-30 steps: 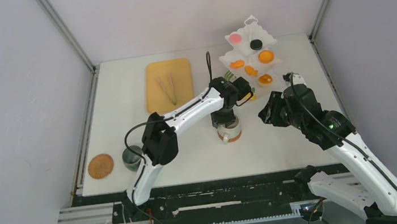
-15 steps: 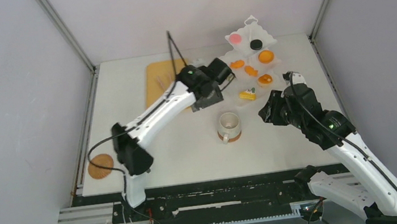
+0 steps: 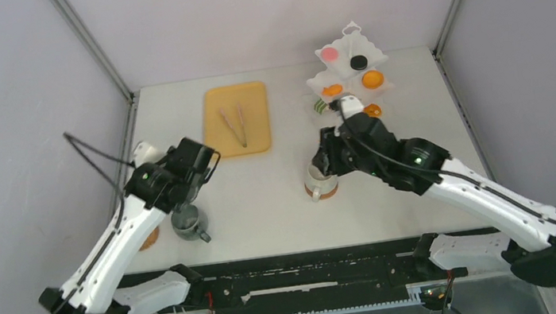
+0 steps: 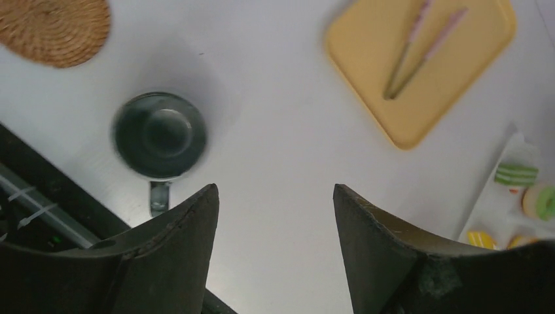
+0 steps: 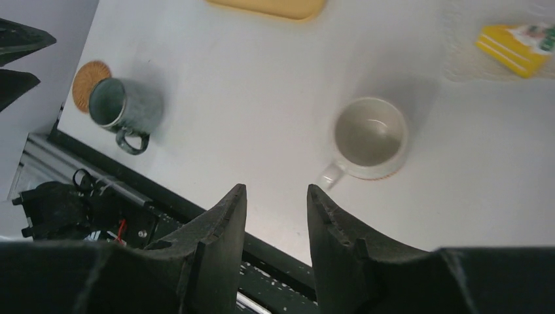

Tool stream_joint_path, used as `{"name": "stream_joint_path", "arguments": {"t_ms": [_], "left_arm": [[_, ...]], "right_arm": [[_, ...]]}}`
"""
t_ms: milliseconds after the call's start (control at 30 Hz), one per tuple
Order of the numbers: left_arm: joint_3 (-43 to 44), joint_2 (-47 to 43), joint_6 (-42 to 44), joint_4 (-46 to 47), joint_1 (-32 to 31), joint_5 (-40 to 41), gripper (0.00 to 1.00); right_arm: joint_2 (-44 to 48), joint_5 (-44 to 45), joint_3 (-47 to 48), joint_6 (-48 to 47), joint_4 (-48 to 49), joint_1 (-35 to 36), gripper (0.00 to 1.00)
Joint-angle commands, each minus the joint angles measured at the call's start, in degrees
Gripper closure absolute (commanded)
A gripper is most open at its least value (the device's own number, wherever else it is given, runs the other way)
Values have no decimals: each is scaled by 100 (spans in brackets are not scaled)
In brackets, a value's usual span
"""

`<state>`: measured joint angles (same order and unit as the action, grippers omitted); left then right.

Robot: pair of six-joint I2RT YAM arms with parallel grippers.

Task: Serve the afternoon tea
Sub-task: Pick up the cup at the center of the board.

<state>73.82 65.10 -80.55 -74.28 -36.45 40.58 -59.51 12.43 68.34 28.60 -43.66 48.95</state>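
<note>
Dark mug (image 3: pixel 187 220) near table (image 3: pixel 265 207) front edge

Top view looks down from above the desk's (image 3: pixel 279 189) near edge; both wrist views face down from well above it, sharing the dark mug (image 4: pixel 159 134).

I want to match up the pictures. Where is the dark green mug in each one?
Top external: the dark green mug is at lower left, near the table's front edge.
Left wrist: upper left of centre, handle pointing down.
Right wrist: far left, touching the cork coaster.
Shared landmark: the tan board shows in all three.
</note>
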Motion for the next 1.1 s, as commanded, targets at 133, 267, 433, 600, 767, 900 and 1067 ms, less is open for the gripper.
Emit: {"name": "stream_joint_path", "arguments": {"t_ms": [133, 267, 433, 600, 767, 900, 1067], "left_arm": [[-1617, -1367, -1573, -244, 816, 363, 30], [-2074, -1799, -1895, -191, 1485, 365, 31], [-2648, -2244, -1792, 302, 2515, 92, 30], [-3093, -2372, -1258, 818, 3550, -293, 30], [-3238, -2272, -520, 1313, 4474, -601, 30], [-3441, -2227, -139, 1864, 5263, -946, 31], [-3688, -1978, 177, 2699, 6061, -1501, 31]], "right_arm": [[-1676, -81, 1138, -372, 754, 918, 53], [-2532, -342, 1687, -468, 866, 1193, 53], [-3562, -591, 2624, -600, 736, 1433, 53], [-4479, -896, 3544, -625, 544, 1494, 52], [-5352, -1087, 4411, -645, 306, 1542, 52], [-5917, -1124, 5057, -711, 92, 1591, 51], [-6526, -1263, 5805, -769, -40, 1600, 50]]}}
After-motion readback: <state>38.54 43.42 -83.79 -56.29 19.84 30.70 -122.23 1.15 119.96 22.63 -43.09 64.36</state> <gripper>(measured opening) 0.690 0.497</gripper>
